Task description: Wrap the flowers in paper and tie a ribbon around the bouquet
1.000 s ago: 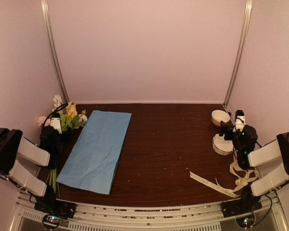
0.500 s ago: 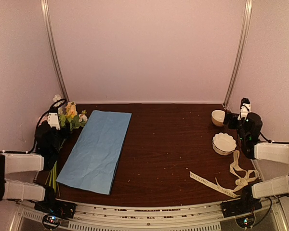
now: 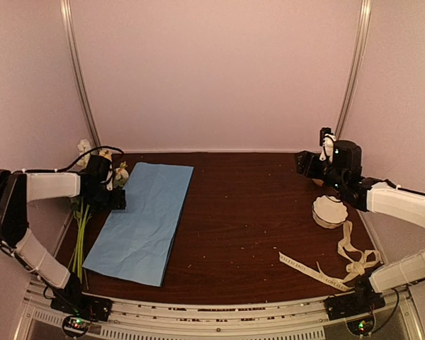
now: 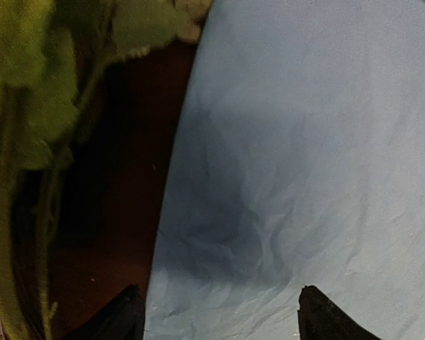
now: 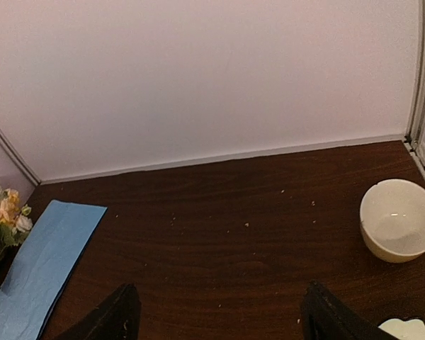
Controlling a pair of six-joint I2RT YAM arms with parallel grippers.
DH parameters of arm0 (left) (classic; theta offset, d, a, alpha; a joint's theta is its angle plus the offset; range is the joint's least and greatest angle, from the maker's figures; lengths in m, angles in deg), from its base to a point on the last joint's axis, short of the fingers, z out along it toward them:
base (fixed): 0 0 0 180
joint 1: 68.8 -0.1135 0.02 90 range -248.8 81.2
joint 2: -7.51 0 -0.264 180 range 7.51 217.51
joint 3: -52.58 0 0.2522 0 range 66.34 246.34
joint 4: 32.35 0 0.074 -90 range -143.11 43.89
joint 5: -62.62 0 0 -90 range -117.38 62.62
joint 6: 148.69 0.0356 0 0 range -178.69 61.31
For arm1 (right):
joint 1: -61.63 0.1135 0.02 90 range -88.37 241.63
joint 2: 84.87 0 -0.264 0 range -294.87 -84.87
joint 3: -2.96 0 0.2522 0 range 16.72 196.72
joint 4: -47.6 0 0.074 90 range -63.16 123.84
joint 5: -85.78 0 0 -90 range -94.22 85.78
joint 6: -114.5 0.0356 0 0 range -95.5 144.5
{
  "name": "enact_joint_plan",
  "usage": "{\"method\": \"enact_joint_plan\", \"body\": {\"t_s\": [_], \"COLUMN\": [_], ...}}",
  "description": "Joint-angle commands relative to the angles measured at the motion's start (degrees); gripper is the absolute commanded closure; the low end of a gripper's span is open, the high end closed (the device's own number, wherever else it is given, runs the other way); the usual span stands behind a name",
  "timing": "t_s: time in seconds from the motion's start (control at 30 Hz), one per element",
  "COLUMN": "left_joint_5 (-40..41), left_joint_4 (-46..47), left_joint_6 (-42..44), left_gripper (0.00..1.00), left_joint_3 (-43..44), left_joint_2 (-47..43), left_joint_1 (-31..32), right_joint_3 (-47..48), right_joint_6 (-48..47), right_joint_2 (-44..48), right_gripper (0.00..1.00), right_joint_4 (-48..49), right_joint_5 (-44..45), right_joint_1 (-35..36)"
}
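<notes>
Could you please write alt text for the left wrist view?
Creased light blue paper on a dark table fills most of the view. Green stems and leaves of flowers lie left of it; the open left gripper hovers above its edge.

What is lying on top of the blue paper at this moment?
Nothing lies on the paper; the left gripper is above its left edge, the flowers beside it on the table. Anything beneath the sheet is hidden.

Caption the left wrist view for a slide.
Left gripper open over the paper at its edge, flowers lying alongside on the table.
</notes>
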Motion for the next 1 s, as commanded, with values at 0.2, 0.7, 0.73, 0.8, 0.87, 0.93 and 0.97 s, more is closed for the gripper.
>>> {"method": "enact_joint_plan", "body": {"t_s": [0.2,0.7,0.73,0.8,0.87,0.93,0.97], "left_joint_5": [-4.64,-23.48,-23.84,-22.77,-26.38,-27.65,-27.73], "left_joint_4": [-14.11,-21.13,-21.04,-17.27,-9.94,-6.61,-6.48], "left_joint_6": [-4.45,-4.7,-4.91,-7.19,-10.81,-12.33,-12.01], "left_gripper": [0.12,0.12,0.12,0.12,0.15,0.17,0.17], "left_joint_3": [11.02,12.15,11.38,7.46,2.97,2.55,4.07], "left_joint_2": [15.7,22.02,23.65,25.77,27.25,27.94,28.04], "left_joint_1": [-3.85,-3.79,-2.42,-0.06,2.53,7.46,10.36], "right_joint_3": [4.5,3.77,3.4,2.21,0.6,-1.18,-2.02], "right_joint_6": [-0.76,-2.4,-2.53,-2.45,-2.05,-1.76,-1.45], "right_joint_2": [-5.53,-5.78,-5.02,-3.39,-1.3,0.7,1.41], "right_gripper": [0.22,0.23,0.23,0.23,0.23,0.23,0.22], "right_joint_4": [-13.48,-23.01,-23.38,-24.23,-24.71,-24.66,-24.51], "right_joint_5": [-6.01,-4.88,-4.84,-4.65,-4.49,-4.44,-4.68], "right_joint_1": [11.02,16.32,16.59,17.01,17.3,17.6,17.74]}}
